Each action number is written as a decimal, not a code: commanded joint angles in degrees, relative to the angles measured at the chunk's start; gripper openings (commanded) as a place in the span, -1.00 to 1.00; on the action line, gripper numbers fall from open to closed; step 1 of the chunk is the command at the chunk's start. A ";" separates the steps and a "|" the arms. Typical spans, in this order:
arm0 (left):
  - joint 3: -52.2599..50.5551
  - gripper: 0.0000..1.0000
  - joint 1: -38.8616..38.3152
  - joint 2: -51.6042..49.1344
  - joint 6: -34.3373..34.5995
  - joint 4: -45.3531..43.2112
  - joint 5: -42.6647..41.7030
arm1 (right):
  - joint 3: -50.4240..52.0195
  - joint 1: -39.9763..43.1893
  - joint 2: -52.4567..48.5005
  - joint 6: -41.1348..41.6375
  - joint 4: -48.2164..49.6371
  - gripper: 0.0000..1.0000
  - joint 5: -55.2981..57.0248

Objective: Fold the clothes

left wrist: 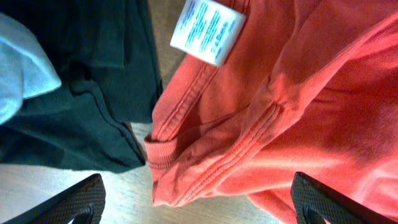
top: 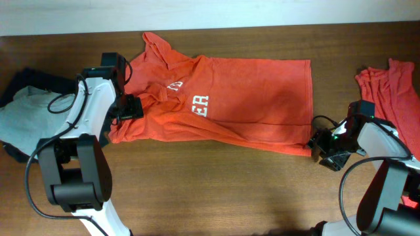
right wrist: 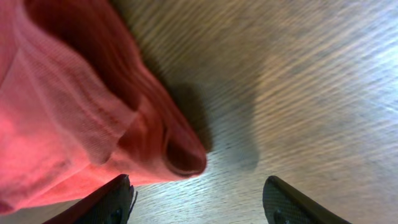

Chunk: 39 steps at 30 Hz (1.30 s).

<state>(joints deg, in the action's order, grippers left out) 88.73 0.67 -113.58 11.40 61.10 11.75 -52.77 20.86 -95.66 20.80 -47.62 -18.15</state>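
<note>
**Wood table, orange tee laid out, both grippers wide at its ends**

Brown wood-grain table point(top: 216, 190) fills the overhead view, with a pale strip of wall along the top edge. The orange-red T-shirt point(top: 256, 98) lies across the middle of the frame, collar end toward the upper left and hem toward the right. Its white lettering point(top: 200, 105) shows left of centre.

The left gripper point(top: 129, 107) sits at the left end of the shirt, over the sleeve. In the left wrist view its jaws stand wide apart, one fingertip in each lower corner of the frame, and nothing is clamped between them. The sleeve's stitched hem lies in the gap; whether either finger touches the cloth cannot be told. The white tag point(left wrist: 207, 28) lies on the shirt at the top of that frame.

The right gripper point(top: 326, 147) is at the shirt's lower right corner. In the right wrist view its jaws are parted with bare table between them, holding nothing. The bunched shirt corner reaches down just beside the finger at lower left; contact there cannot be told.

A dark navy garment point(left wrist: 93, 87) lies just beside the sleeve on the left, with a pale grey-blue tee point(left wrist: 18, 68) at its far left. A second orange-red heap point(top: 390, 88) sits at the right edge of the overhead view, apart from the shirt, beyond the right arm.
</note>
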 commanded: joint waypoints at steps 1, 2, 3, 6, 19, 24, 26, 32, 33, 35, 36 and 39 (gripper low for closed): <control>-0.09 0.90 0.00 0.02 -2.10 -0.87 -0.57 | -0.87 0.24 -0.15 -4.68 -1.22 0.44 -7.02; -0.09 0.90 0.00 0.02 -2.10 -0.90 -0.57 | -1.36 0.61 0.22 -6.56 -2.86 0.37 -11.19; -0.09 0.90 0.00 0.02 -2.10 -0.90 -0.57 | -1.46 0.79 0.79 -8.66 -2.95 0.31 -14.97; -0.09 0.91 0.00 0.02 -2.10 -1.11 -0.57 | -1.46 0.81 1.95 -9.62 -2.91 0.11 -19.82; -0.09 0.91 0.00 0.02 -2.10 -1.92 -0.59 | -1.20 -0.70 0.42 0.46 4.98 -0.14 -14.27; -0.09 0.91 0.00 0.02 -2.08 -1.90 -0.61 | -1.16 -2.34 -1.60 2.38 7.10 -0.13 -13.90; -0.09 0.91 0.00 0.02 -2.08 -1.90 -0.61 | -1.14 -2.56 -1.99 2.97 7.21 0.01 -12.79; -0.09 0.92 -0.02 0.02 -2.08 -1.92 -0.61 | -1.11 -2.54 -2.23 3.96 7.91 0.04 -10.91; -0.09 0.92 -0.02 0.02 -2.08 -1.90 -0.61 | -1.11 -2.54 -2.23 4.92 8.52 -0.16 -10.64; -0.09 0.92 -0.02 0.02 -2.08 -1.92 -0.61 | -1.14 -2.54 -2.23 5.31 9.81 -0.45 -10.49; -0.09 0.92 -0.02 0.02 -2.08 -1.92 -0.61 | -1.14 -2.54 -2.23 5.84 10.05 -0.65 -10.51; -0.09 0.92 0.00 0.02 -2.08 -1.92 -0.59 | -1.16 -2.40 -2.21 5.90 10.71 -0.92 -10.51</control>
<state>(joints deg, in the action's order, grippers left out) 88.73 0.67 -113.58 10.09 59.13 11.73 -53.17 18.70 -97.47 26.15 -37.56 -29.36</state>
